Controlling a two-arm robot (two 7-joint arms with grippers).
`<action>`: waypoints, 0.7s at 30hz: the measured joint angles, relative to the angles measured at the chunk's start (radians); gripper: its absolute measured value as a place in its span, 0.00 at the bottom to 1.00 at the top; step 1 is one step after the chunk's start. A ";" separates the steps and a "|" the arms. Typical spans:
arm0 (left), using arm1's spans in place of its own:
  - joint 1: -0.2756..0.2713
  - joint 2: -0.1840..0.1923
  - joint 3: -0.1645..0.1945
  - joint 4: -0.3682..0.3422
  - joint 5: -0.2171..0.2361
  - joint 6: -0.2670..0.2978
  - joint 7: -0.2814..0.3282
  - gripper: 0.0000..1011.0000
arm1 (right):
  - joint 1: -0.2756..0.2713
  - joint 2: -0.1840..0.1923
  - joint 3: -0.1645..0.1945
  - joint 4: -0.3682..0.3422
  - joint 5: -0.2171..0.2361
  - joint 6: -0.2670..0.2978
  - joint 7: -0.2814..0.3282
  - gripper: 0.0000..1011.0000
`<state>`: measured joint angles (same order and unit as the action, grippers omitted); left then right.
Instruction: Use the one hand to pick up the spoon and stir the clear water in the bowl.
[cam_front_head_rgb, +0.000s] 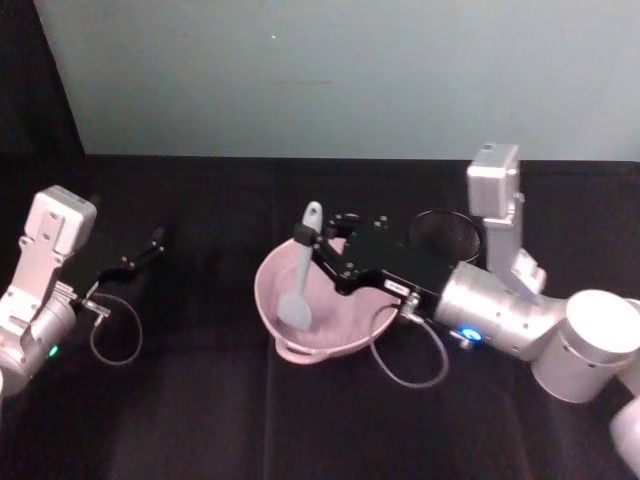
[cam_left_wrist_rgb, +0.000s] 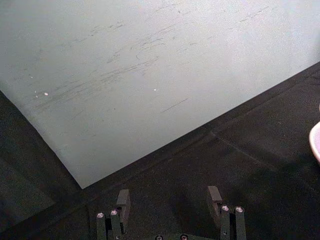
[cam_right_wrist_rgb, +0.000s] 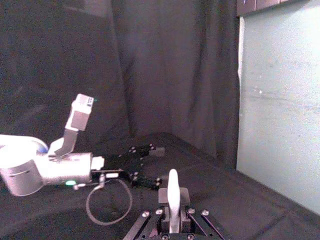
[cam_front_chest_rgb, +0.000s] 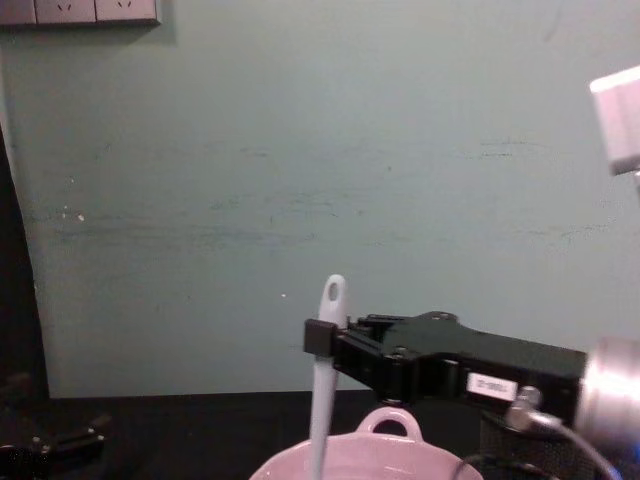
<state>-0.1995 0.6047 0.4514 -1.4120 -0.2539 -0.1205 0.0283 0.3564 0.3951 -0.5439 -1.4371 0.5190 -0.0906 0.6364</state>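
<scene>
Closest in the chest view sits the pale pink bowl (cam_front_chest_rgb: 350, 462), mid-table, with bare black table (cam_front_head_rgb: 200, 420) in front of it and on its left, out to the parked left hand (cam_front_head_rgb: 155, 240), whose fingers stand apart. From the right, the right hand (cam_front_head_rgb: 305, 240) reaches over the bowl, clenched on the white spoon (cam_front_head_rgb: 298, 290) just below its holed tip. The spoon stands nearly upright, its broad end down inside the bowl. That hand's small white label (cam_front_chest_rgb: 490, 384) carries print too small to read. Just behind the right arm stands a black mesh cup (cam_front_head_rgb: 445, 232), near the pale wall (cam_front_head_rgb: 350, 80) at the table's back edge.
</scene>
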 joint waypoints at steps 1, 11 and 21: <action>0.000 0.000 0.000 0.000 0.000 0.000 0.000 1.00 | 0.000 0.000 0.000 0.000 0.000 0.000 0.000 0.11; 0.000 0.000 0.000 0.000 0.000 0.000 0.000 1.00 | 0.103 -0.097 0.011 0.187 -0.102 -0.091 -0.080 0.11; 0.000 0.000 0.000 0.000 0.000 0.000 0.000 1.00 | 0.094 -0.049 0.058 0.163 -0.157 -0.095 -0.119 0.11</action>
<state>-0.1995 0.6047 0.4513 -1.4120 -0.2539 -0.1205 0.0282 0.4509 0.3457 -0.4863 -1.2744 0.3623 -0.1854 0.5177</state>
